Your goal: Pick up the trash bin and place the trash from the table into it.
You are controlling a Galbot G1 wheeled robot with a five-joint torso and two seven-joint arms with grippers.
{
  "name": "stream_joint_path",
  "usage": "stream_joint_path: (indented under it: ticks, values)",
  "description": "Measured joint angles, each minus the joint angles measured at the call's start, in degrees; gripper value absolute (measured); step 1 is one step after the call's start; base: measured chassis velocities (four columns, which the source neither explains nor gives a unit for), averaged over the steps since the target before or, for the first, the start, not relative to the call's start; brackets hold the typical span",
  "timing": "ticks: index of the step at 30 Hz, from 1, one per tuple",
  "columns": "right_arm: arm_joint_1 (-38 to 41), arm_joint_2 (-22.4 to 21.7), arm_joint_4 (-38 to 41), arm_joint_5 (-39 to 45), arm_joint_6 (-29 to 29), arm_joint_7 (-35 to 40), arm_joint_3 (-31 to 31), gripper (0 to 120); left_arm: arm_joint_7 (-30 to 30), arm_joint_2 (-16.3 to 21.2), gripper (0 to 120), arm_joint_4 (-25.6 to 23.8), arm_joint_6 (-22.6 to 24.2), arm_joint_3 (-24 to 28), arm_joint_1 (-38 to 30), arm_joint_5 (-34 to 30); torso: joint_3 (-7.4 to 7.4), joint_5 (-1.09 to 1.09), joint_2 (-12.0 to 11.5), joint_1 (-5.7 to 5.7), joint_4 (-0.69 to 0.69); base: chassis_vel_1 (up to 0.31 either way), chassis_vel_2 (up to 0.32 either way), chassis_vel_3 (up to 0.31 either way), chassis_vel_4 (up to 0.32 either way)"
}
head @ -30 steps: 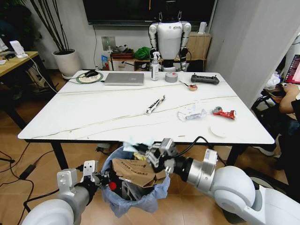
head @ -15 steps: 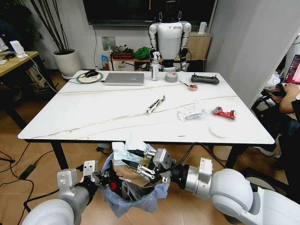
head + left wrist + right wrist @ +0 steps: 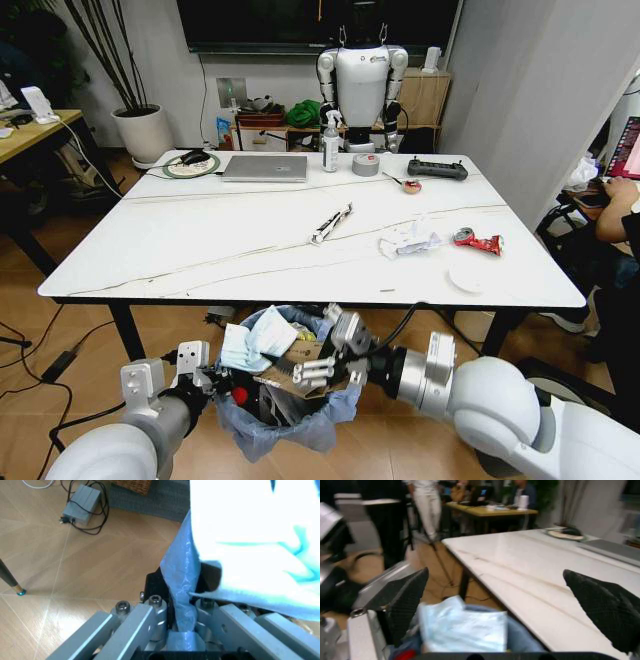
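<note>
Held below the near edge of the table (image 3: 180,240), a glossy white marble-look slab with thin veins on slim black legs: the trash bin (image 3: 285,425), small, round and dark, lined with a crinkly light-blue bag bunched over its rim. Left gripper (image 3: 205,378) clamped on that rim at the bin's left side; in the left wrist view, grey metal fingers (image 3: 135,624) pinching a fold of the blue film (image 3: 180,592). Heaped inside: a brown labelled cardboard piece (image 3: 300,372) and soft pale-blue tissue sheets (image 3: 255,338) draped over the far-left rim. Right gripper (image 3: 322,350) over the bin's mouth, just above the cardboard, jaws spread wide and holding nothing; black textured pads (image 3: 405,600) well apart in the right wrist view. Left on the marble top: a crumpled white tissue wad (image 3: 405,240), a crushed red can (image 3: 478,240) just beside it, a flat round white piece (image 3: 467,277), possibly a lid, and a slim elongated wrapper (image 3: 331,223) near the middle.
</note>
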Motion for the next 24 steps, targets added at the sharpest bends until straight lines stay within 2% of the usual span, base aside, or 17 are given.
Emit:
stream_joint_path:
  ticks: [2,6,7,8,9,10,12,14,16,20,22,23,24]
  values:
    - [0.43,0.31,-0.14,0.91,-0.42,1.40,0.37,98,0.00,0.00,2,0.00,0.00,0.01,0.04,0.01,0.00,0.00,0.00,0.00,0.00,0.000,0.000,0.000,0.000]
    - [4.37,3.03,-2.80,8.29,-5.30,15.04,4.68,100,0.09,0.28,2,0.00,0.00,0.41,0.09,0.04,0.00,0.00,0.00,0.00,0.00,0.000,0.000,0.000,0.000]
    - [4.37,3.03,-2.80,8.29,-5.30,15.04,4.68,100,0.09,0.28,2,0.00,0.00,0.41,0.09,0.04,0.00,0.00,0.00,0.00,0.00,0.000,0.000,0.000,0.000]
    - [5.62,3.65,-3.73,9.22,-6.50,18.08,5.38,100,0.13,0.29,2,0.00,0.00,0.51,0.10,0.04,0.01,0.00,0.00,0.00,0.00,0.000,0.000,0.000,0.000]
    - [10.31,6.26,-7.37,11.87,-9.03,23.58,6.53,100,0.23,0.23,2,0.00,0.00,0.69,0.19,0.22,0.01,0.00,0.00,0.00,0.00,0.000,0.000,0.000,0.000]
    - [11.98,7.28,-8.61,12.83,-9.63,25.14,6.44,100,0.24,0.23,2,0.00,0.00,0.71,0.18,0.29,0.01,0.00,-0.01,0.00,-0.01,0.000,0.000,0.000,0.000]
    - [17.02,10.56,-12.47,17.32,-11.54,30.78,4.39,100,0.29,0.30,2,0.00,0.00,0.74,0.14,0.33,0.01,-0.01,-0.01,0.01,0.00,0.000,0.000,0.000,0.000]
    - [17.88,11.18,-13.26,18.18,-11.81,31.82,3.79,100,0.29,0.32,2,0.00,0.00,0.74,0.14,0.33,0.01,-0.01,-0.01,0.00,0.00,0.000,0.000,0.000,0.000]
    - [22.54,14.38,-17.25,22.05,-12.87,36.42,0.59,100,0.30,0.36,2,0.00,0.00,0.69,0.23,0.33,0.01,-0.02,-0.01,0.01,0.00,0.000,0.000,0.000,0.000]
    - [31.94,24.08,-26.87,29.70,-14.54,46.14,-5.30,100,0.30,0.32,2,0.00,0.00,0.37,0.56,0.34,0.01,-0.02,-0.02,0.01,0.03,0.000,0.000,0.000,0.000]
    - [32.55,24.88,-27.71,29.94,-14.67,46.44,-5.62,100,0.30,0.30,2,0.00,0.00,0.34,0.59,0.34,0.01,-0.03,-0.02,0.01,0.04,0.000,0.000,0.000,0.000]
    - [34.78,27.36,-31.37,30.11,-15.31,46.81,-6.89,100,0.29,0.17,2,0.00,0.00,0.24,0.71,0.32,0.01,-0.05,-0.01,0.01,0.05,0.000,0.000,0.000,0.000]
    - [35.36,27.97,-32.61,30.09,-15.60,46.81,-7.27,100,0.27,0.12,2,0.00,0.00,0.23,0.75,0.32,0.01,-0.04,-0.01,0.01,0.05,0.000,0.000,0.000,0.000]
